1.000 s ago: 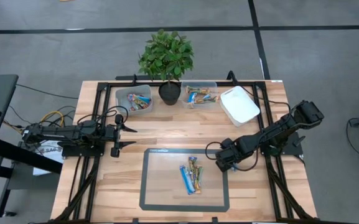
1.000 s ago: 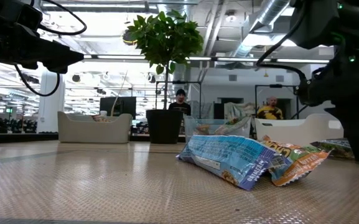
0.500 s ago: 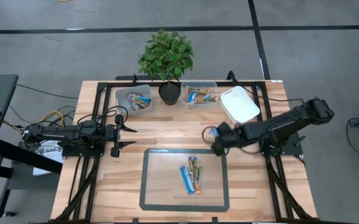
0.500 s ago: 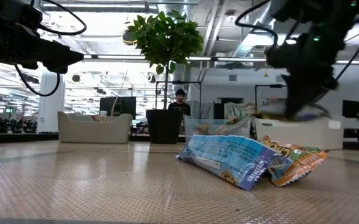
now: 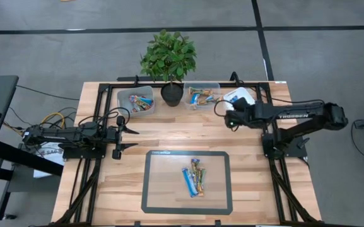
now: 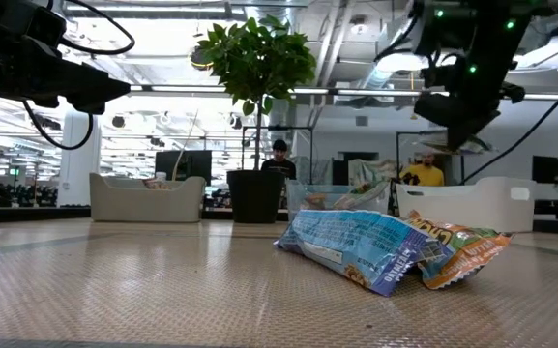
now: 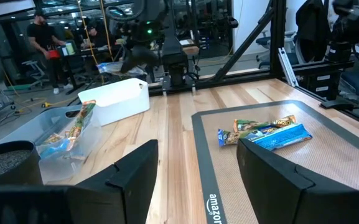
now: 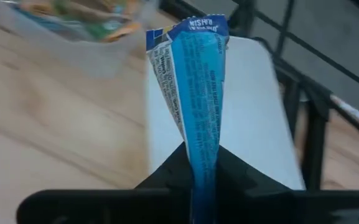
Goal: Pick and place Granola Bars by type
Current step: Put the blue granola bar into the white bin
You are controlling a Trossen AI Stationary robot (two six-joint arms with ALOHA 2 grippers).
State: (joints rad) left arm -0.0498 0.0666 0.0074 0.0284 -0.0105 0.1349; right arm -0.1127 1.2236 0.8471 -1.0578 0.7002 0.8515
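Right gripper [image 5: 229,117] carried blue bar [image 8: 196,93] to white tub's [image 5: 241,96] edge

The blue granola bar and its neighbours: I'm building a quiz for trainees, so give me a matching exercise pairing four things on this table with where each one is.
Things:
1. blue granola bar
2. potted plant
3. white tub
4. left end effector

Places:
A. at the table's back edge, between two clear tubs
B. open, over bare wood left of the mat
C. pinched in the right end effector
D. back right of the table, partly under the right arm

Pairs: 1-C, 2-A, 3-D, 4-B
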